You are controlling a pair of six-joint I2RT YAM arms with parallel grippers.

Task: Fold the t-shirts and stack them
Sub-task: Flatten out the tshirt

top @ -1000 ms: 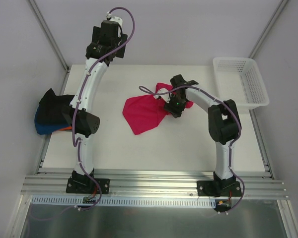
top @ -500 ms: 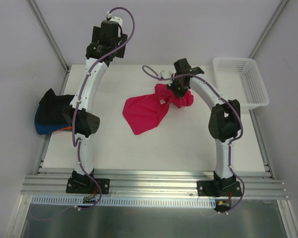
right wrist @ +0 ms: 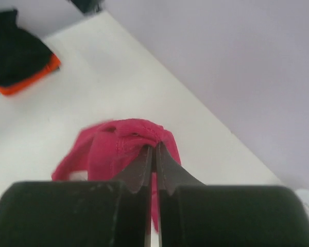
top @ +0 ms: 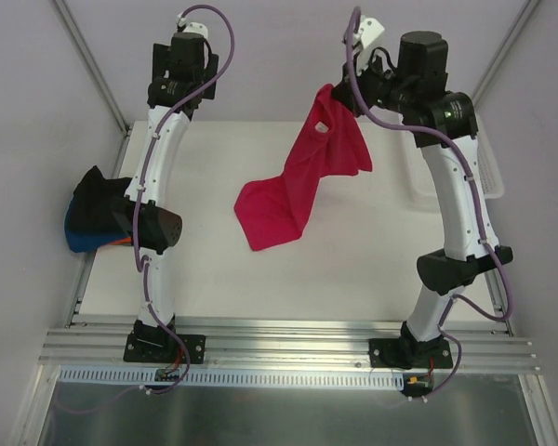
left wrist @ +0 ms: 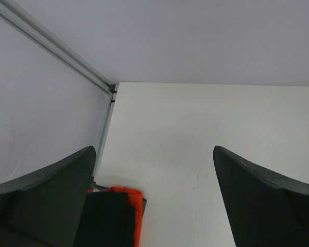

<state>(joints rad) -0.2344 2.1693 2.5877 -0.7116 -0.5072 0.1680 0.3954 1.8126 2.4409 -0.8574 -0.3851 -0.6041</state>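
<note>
The crimson-pink t-shirt (top: 307, 177) hangs stretched from my right gripper (top: 346, 93), which is raised high over the table's far side. Its lower end still lies on the table (top: 353, 260). In the right wrist view the right gripper (right wrist: 154, 148) is shut on a bunched fold of the pink t-shirt (right wrist: 110, 149). A folded pile sits at the table's left edge, with a black t-shirt (top: 98, 200) on top of a blue t-shirt (top: 74, 237) and an orange t-shirt (left wrist: 135, 213). My left gripper (left wrist: 154, 195) is open and empty, held high above the far left corner.
The white mesh basket (top: 491, 177) stands at the right edge, mostly hidden behind my right arm. Aluminium frame rails (top: 93, 65) run up from the table's far corners, with grey walls all round. The arm bases sit on the near rail (top: 288, 339).
My right gripper shut on the pink t-shirt and rose high toward the back, pulling the cloth up off the table. The left arm shifted slightly left.
</note>
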